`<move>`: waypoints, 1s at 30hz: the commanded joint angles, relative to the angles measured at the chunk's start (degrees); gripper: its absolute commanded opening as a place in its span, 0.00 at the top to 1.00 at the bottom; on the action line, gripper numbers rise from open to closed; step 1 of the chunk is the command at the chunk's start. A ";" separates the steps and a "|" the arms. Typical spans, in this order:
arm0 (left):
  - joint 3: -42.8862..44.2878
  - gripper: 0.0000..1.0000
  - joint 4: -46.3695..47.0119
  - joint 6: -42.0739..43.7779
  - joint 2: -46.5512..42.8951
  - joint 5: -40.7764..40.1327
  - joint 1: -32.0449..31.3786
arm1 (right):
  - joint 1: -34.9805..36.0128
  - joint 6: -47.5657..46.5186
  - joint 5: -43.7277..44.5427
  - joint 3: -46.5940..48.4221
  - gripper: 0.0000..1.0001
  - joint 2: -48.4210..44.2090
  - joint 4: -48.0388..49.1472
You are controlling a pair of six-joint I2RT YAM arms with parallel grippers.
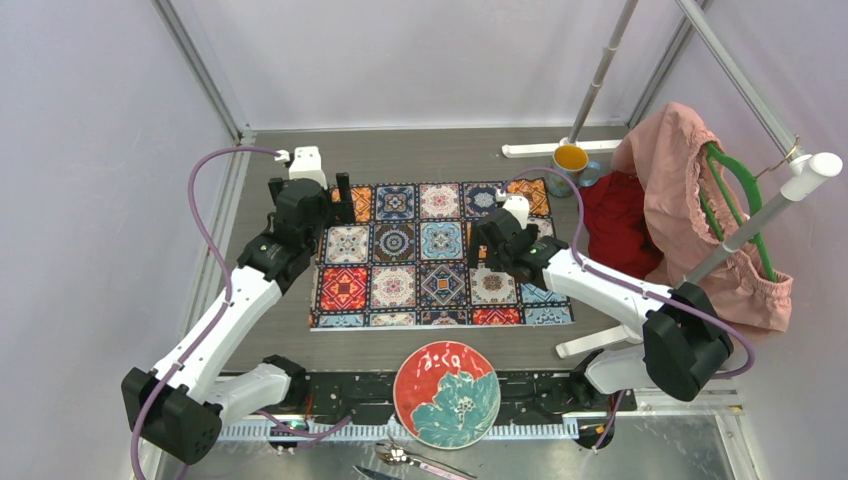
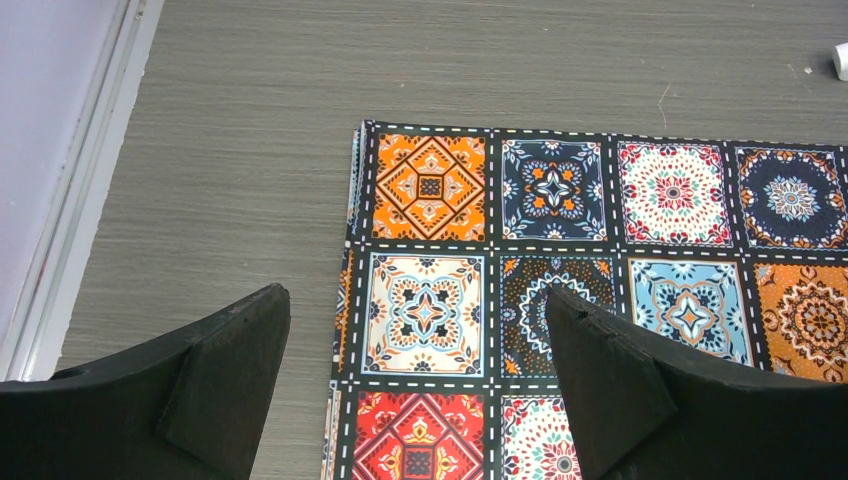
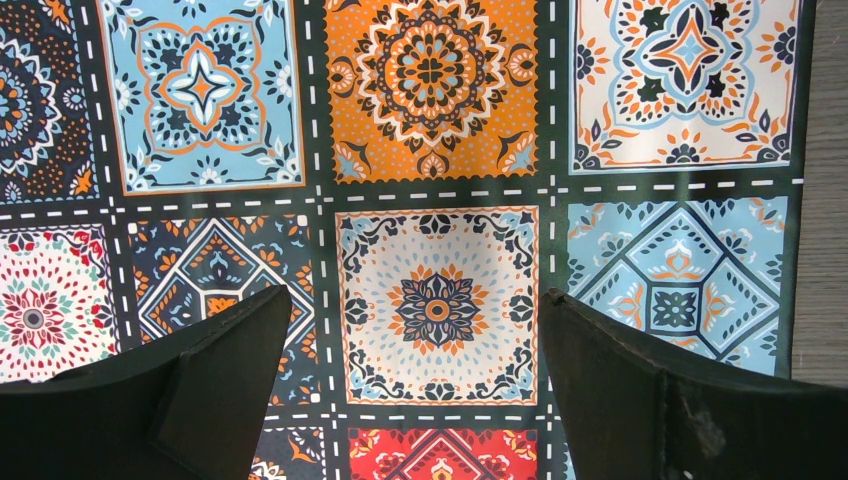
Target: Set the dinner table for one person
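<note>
Over the far-left corner of the mat (image 1: pixel 440 255), the left gripper (image 2: pixel 415 305) hangs with its jaws spread wide and nothing between them, one finger above bare wood and the other above the cloth. The right gripper (image 3: pixel 415 305) is equally wide and empty above the tiles near the mat's right edge. Neither set of fingertips touches the cloth. The mat lies flat and square in the middle of the dinner table (image 1: pixel 420 150), so the laying of the cloth looks finished, and I judge the plate to be next. The flower plate (image 1: pixel 446 393) waits at the near edge between the arm bases. Fetching it calls for one arm to draw back toward that edge, take the rim in a narrow grip and carry the plate level to the mat's centre. A spoon (image 1: pixel 415 458) and what may be a knife (image 1: pixel 372 472) are cut off by the bottom of the overhead view. A mug (image 1: pixel 571 160) stands toward the far-right corner, and its handle is hard to make out. The pink garment (image 1: pixel 690 200) hides the table's right edge.
</note>
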 commanded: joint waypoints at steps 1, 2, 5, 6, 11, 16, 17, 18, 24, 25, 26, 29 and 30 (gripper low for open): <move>1.34 0.00 0.55 0.33 -0.53 -1.01 -0.14 | -0.31 0.32 0.40 1.83 0.00 -0.01 1.41; 1.35 0.00 0.58 0.33 -0.53 -1.01 -0.14 | -0.27 0.28 0.43 1.83 0.00 -0.02 1.33; 1.23 0.00 0.76 0.33 -0.69 -0.34 -0.14 | -0.27 0.27 0.53 1.74 0.00 -0.17 1.32; 1.16 0.00 0.82 0.32 -0.70 -0.38 -0.10 | -0.26 0.29 0.53 1.74 0.00 -0.24 1.32; 1.11 0.00 0.82 0.24 -0.86 -0.23 -0.14 | -0.28 0.32 0.61 1.67 0.00 -0.43 1.21; 0.74 0.00 1.29 0.41 -1.14 -0.10 -0.14 | -0.29 0.28 0.62 1.65 0.00 -0.44 1.23; 0.72 0.00 1.23 0.42 -1.14 -0.21 -0.14 | -0.31 0.28 0.62 1.65 0.00 -0.42 1.23; 0.75 0.00 1.22 0.42 -1.14 -0.24 -0.14 | -0.25 0.28 0.62 1.65 0.00 -0.44 1.23; 0.73 0.00 1.06 0.42 -1.14 -1.30 -0.14 | -0.29 0.28 0.51 1.82 0.00 -0.26 1.15; 0.76 0.00 1.12 0.42 -1.14 -1.37 -0.14 | -0.25 0.25 0.45 1.83 0.00 -0.24 1.14; 0.77 0.00 1.10 0.42 -1.15 -1.53 -0.14 | -0.30 0.16 0.42 1.83 0.01 -0.26 1.22; 0.94 0.00 1.05 0.33 -0.97 -1.79 -0.14 | -0.28 0.12 0.27 1.92 0.00 -0.30 1.22; 1.03 0.00 0.92 0.33 -0.89 -1.79 -0.14 | -0.28 0.12 0.24 1.92 0.00 -0.28 1.21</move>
